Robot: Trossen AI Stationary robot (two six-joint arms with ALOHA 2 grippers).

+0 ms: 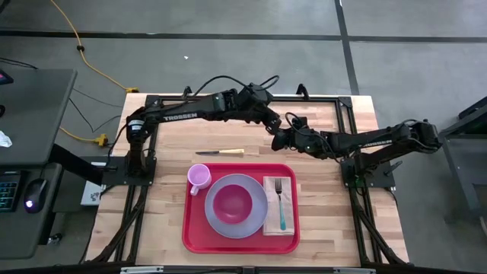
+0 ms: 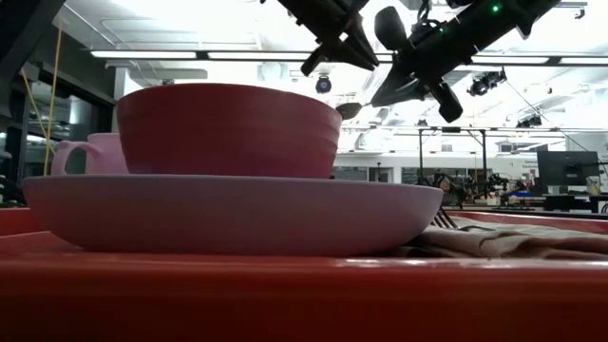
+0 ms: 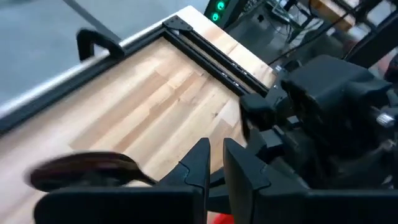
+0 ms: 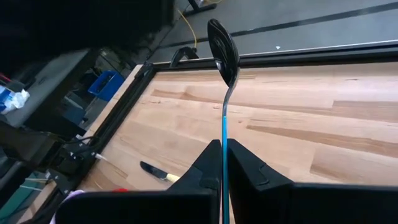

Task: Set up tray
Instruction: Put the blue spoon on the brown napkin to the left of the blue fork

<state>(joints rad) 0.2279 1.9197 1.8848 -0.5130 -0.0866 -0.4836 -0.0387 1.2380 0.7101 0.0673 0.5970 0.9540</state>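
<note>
- The right pincer (image 4: 222, 180) is clamped on a spoon (image 4: 222, 56) high above the bench (image 1: 228, 141), behind the tray (image 1: 196, 232).
- The left pincer (image 3: 214, 163) hovers beside it, nearly together, gripping nothing.
- The spoon should probably go on the napkin (image 1: 272, 221) beside the fork (image 1: 281, 202), lowered flat and parallel.
- The knife (image 1: 221, 153) lies on the bench.

Red tray (image 1: 192, 237) lies flat at table's near edge.

You see a knife (image 1: 221, 153) lying on the bare wood near the table's middle, blade toward the left edge. A yellow cable (image 1: 85, 53) trails over the floor beyond the far left corner. A keyboard (image 1: 9, 189) and mouse (image 1: 36, 189) sit on a desk (image 1: 30, 91) past the left edge.
</note>
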